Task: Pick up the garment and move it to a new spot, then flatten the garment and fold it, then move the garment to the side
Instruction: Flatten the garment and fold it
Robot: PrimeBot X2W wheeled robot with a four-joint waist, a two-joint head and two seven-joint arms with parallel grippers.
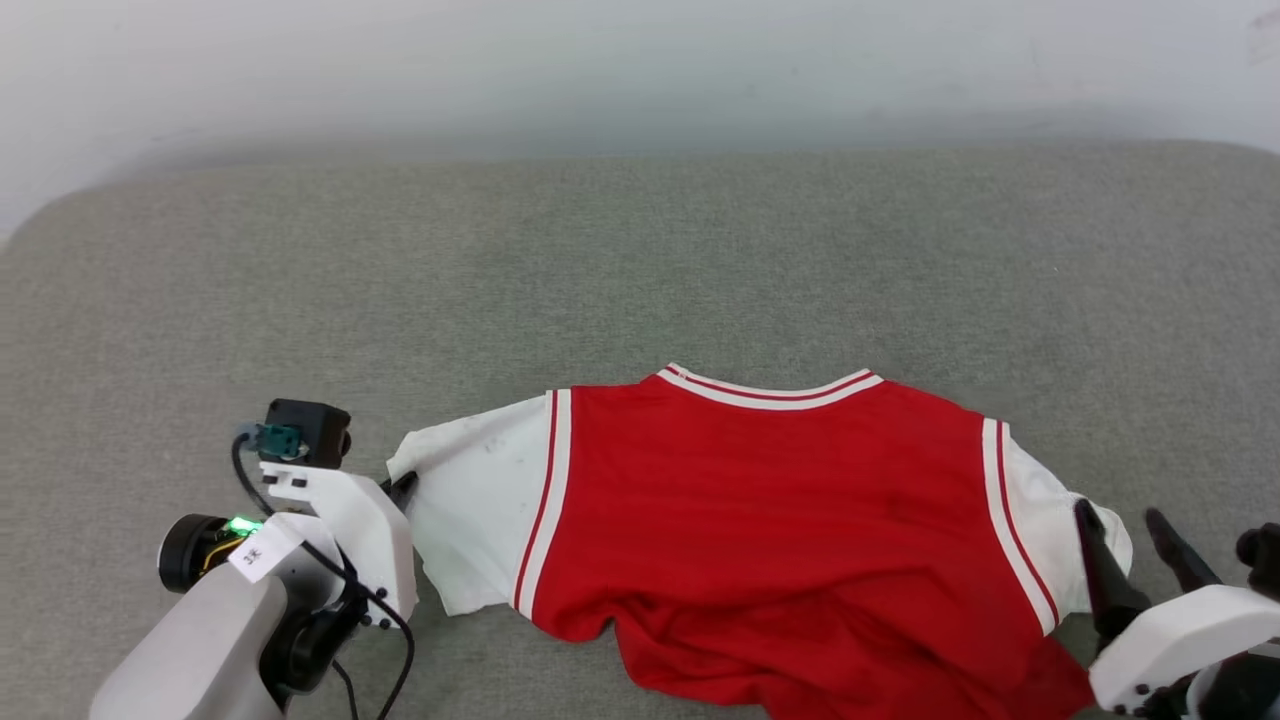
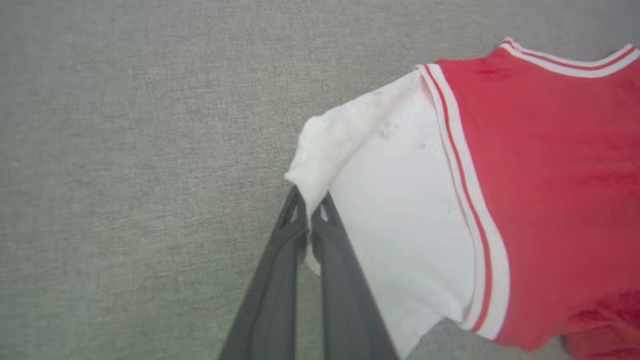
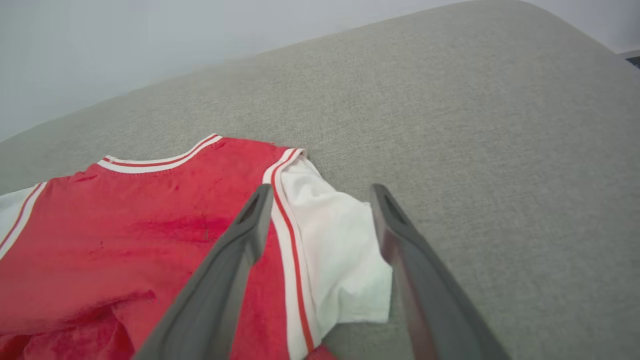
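Observation:
The garment (image 1: 760, 500), a red T-shirt with white short sleeves and striped trim, lies on the grey fabric surface with its collar pointing away from me and its lower part rumpled. My left gripper (image 1: 403, 487) is shut on the outer edge of the white left sleeve (image 2: 390, 200). In the left wrist view, the cloth is pinched between the tips of the left gripper (image 2: 310, 200). My right gripper (image 1: 1120, 515) is open at the white right sleeve (image 3: 340, 250). In the right wrist view, the fingers of the right gripper (image 3: 321, 192) straddle that sleeve, one over the stripe trim and one beyond its outer edge.
The grey fabric surface (image 1: 640, 260) stretches wide beyond and beside the shirt, with rounded far corners. A pale wall (image 1: 640, 60) rises behind it. A black cable (image 1: 400, 640) loops along my left forearm.

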